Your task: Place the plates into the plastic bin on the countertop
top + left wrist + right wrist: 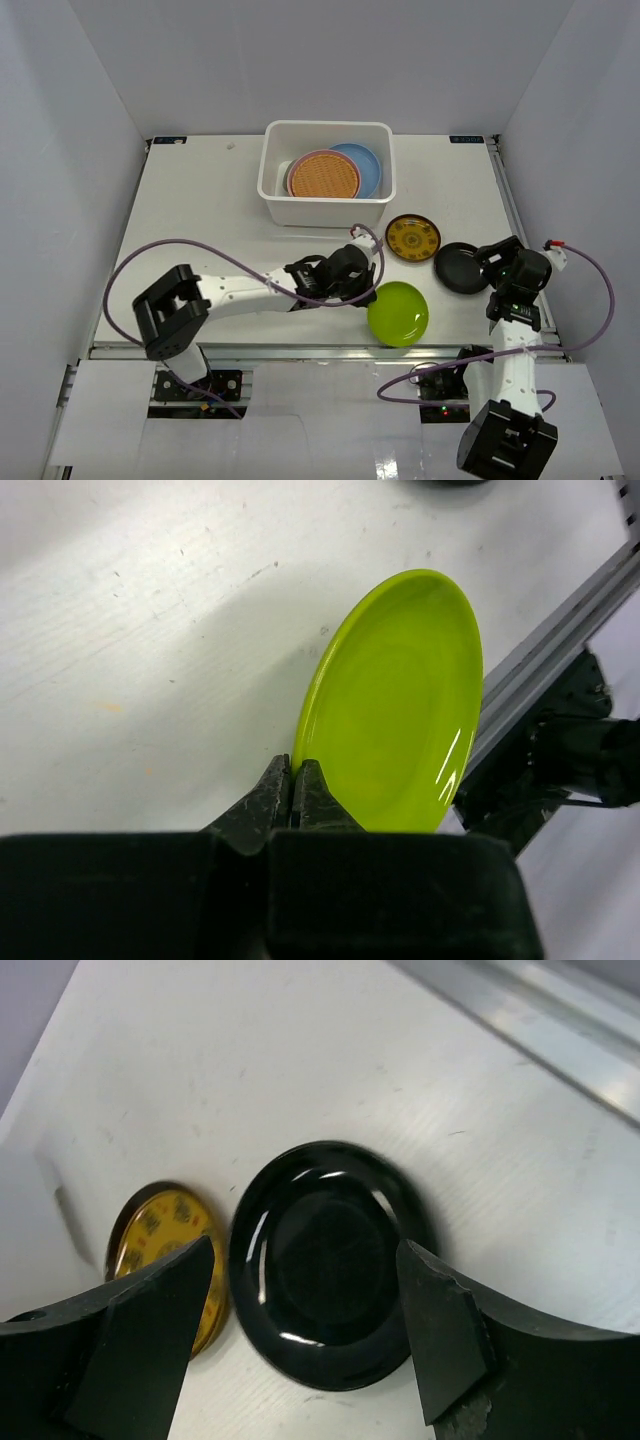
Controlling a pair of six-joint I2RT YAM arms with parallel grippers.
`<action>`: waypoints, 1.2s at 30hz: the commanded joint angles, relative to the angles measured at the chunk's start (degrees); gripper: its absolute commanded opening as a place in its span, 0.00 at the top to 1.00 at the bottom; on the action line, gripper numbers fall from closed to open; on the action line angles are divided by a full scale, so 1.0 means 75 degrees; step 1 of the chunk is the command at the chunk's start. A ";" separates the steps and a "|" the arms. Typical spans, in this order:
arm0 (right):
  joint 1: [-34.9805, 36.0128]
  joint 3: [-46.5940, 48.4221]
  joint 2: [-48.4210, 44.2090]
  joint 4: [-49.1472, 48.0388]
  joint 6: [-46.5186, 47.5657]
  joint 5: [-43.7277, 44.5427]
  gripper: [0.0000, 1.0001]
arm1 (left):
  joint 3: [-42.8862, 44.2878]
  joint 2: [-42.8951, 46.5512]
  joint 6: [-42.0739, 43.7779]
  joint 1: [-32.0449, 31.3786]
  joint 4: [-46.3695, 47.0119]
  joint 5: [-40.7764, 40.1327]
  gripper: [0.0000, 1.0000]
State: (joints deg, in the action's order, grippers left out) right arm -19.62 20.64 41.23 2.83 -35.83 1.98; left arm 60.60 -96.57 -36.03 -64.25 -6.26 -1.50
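The white plastic bin stands at the back of the countertop. It holds an orange plate on a pink-rimmed one, and a blue plate. My left gripper is shut on the rim of the lime green plate, which is tilted near the front edge. In the left wrist view the gripper pinches the plate. My right gripper is open and hovers over the black plate, with its fingers either side of the plate. The black-and-yellow plate lies beside it.
The metal rail of the front edge runs just beyond the lime plate. White panels wall the table on the left, back and right. The black-and-yellow plate lies close to my right gripper's left finger.
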 commanded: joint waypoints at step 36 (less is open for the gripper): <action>-0.1498 -0.0785 0.1221 -0.1011 -0.0942 -0.0476 0.92 | 0.2184 0.2671 0.1007 0.3222 0.0343 -0.2320 1.00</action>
State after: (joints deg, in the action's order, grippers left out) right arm -30.28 11.16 54.78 -9.23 -44.99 -5.17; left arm 72.51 -75.66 -30.39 -42.63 -2.55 -16.16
